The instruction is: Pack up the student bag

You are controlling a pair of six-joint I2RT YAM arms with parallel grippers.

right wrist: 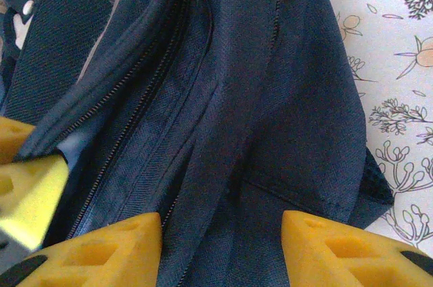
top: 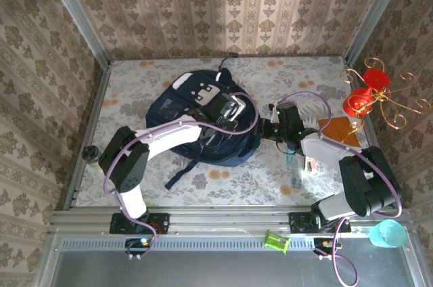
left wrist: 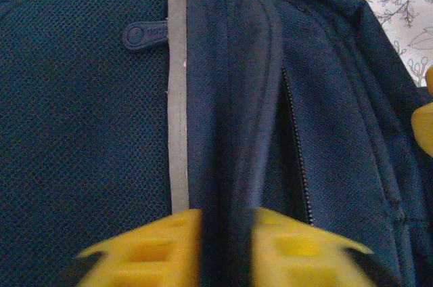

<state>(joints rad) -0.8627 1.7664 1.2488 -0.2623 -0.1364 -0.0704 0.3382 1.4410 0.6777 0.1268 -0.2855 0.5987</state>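
The student bag (top: pixel 196 131), a dark navy backpack with a white-and-grey patch near its top, lies in the middle of the table. My left gripper (top: pixel 231 112) reaches over it from the left. In the left wrist view its yellow fingers (left wrist: pixel 162 246) are shut on a raised fold of the bag's navy fabric (left wrist: pixel 230 131), between a grey stripe (left wrist: pixel 178 97) and an open zip (left wrist: pixel 296 158). My right gripper (right wrist: pixel 222 239) stands open at the bag's right side (top: pixel 267 128), with bag fabric (right wrist: pixel 257 97) below the gap and nothing pinched.
A red and gold ornament stand (top: pixel 369 94) and an orange piece (top: pixel 336 128) sit at the right. Small items (top: pixel 295 165) lie by the right arm. There is a teal cup (top: pixel 387 233) and a green object (top: pixel 276 241) at the front rail, and a small black object (top: pixel 90 155) at the left edge.
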